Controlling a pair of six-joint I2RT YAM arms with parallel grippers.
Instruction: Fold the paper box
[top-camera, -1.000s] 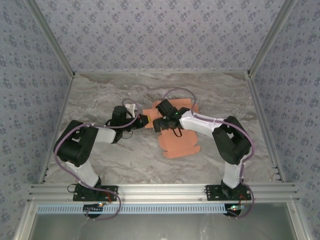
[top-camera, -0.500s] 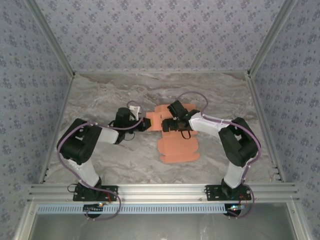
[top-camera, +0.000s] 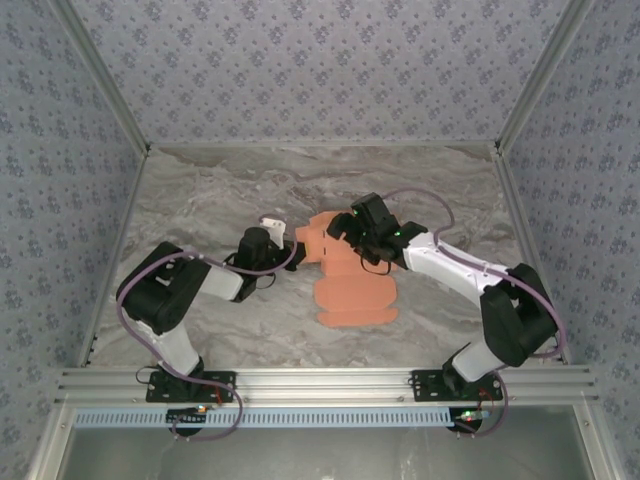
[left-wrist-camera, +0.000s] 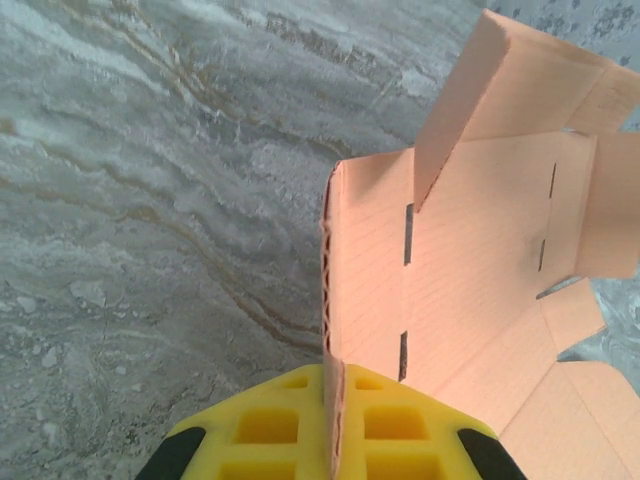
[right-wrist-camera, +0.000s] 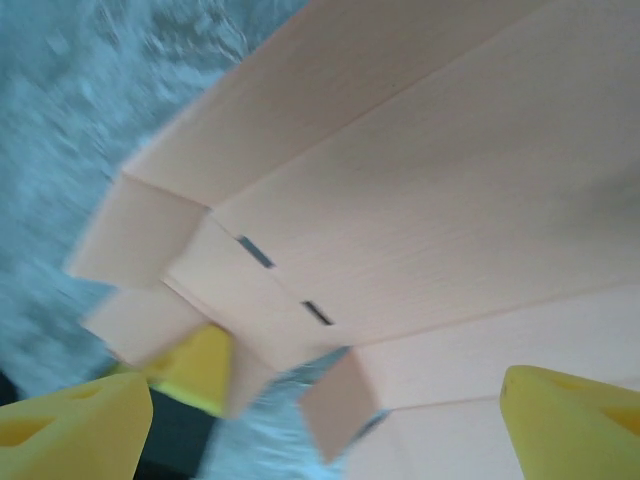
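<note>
Right wrist, claw (right-wrist-camera: 320, 425) wide, perhaps touching box (right-wrist-camera: 420, 200)

The middle of the worktop (top-camera: 200, 190) is taken by the paper box (top-camera: 355, 290), with the left tool (top-camera: 297, 246) clamped on its left flap and the right tool (top-camera: 338, 228) above its far part. The left arm (top-camera: 165, 295) and the right arm (top-camera: 510, 320) bar the two sides. There is free room along the far edge, in both far corners, and at the near edge between the arm bases.
</note>
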